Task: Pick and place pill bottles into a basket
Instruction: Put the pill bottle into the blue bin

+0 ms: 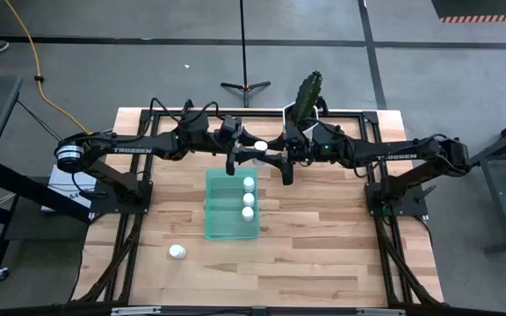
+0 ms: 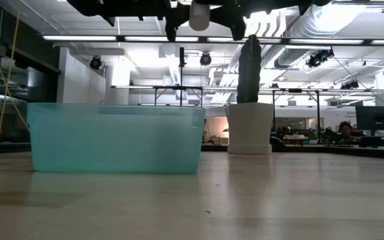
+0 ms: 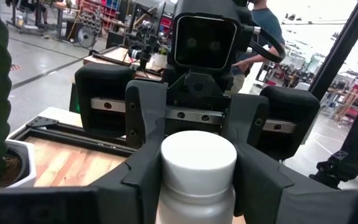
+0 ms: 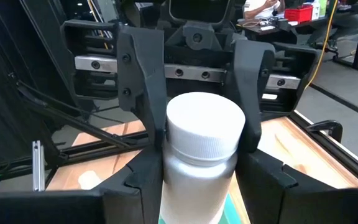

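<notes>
Your left gripper (image 1: 251, 149) and right gripper (image 1: 265, 151) meet nose to nose above the far end of the basket (image 1: 220, 224), both on one pill bottle (image 1: 260, 147). In the right wrist view the left gripper's fingers (image 4: 136, 93) are clamped on either side of the held bottle (image 4: 204, 149), just below its cap. In the left wrist view the right gripper's fingers (image 3: 143, 124) also press that bottle (image 3: 197, 174) from both sides. So both pairs are closed on it, mid-air; the low view shows it hanging up by the grippers, well above the table (image 2: 279, 193).

Three more bottles (image 1: 249, 198) lie in a row inside the basket, along its right wall. One bottle (image 1: 177, 253) stands alone on the tabletop, near-left of the basket, well apart. Cactus pot (image 2: 250, 127) sits at the far edge, behind the right arm.
</notes>
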You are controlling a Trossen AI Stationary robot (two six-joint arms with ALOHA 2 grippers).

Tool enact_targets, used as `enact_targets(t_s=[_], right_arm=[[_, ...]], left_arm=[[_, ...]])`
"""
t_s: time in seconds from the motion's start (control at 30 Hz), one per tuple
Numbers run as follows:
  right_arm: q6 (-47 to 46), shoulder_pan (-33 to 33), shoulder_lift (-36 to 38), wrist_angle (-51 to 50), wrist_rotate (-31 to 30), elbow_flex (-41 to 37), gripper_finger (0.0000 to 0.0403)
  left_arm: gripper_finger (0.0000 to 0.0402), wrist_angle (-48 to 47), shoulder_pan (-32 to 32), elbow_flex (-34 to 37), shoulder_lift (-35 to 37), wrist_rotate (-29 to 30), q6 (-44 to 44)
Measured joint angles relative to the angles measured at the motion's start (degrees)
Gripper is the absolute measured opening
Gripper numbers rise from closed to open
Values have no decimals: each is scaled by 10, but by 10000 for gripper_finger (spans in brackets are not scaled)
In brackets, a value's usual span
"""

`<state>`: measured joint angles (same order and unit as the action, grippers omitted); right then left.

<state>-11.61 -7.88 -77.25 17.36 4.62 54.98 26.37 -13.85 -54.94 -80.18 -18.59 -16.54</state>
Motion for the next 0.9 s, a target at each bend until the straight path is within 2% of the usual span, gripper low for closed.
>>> enact_targets(t_s=[0.17, 0.3, 0.43, 0.63, 0.9], right_arm=[[1, 0, 0, 1, 0, 0, 158], [1, 0, 0, 1, 0, 0, 158], [1, 0, 0, 3, 0, 0, 158], [1, 0, 0, 4, 0, 0, 159], [1, 0, 0, 8, 0, 0, 189]], left_arm=[[193, -2, 0, 0, 0, 0, 11], [205, -2, 0, 0, 0, 0, 11], [191, 0, 0, 0, 0, 0, 13], [191, 4, 0, 0, 0, -1, 13], [191, 22, 0, 1, -1, -10, 12]])
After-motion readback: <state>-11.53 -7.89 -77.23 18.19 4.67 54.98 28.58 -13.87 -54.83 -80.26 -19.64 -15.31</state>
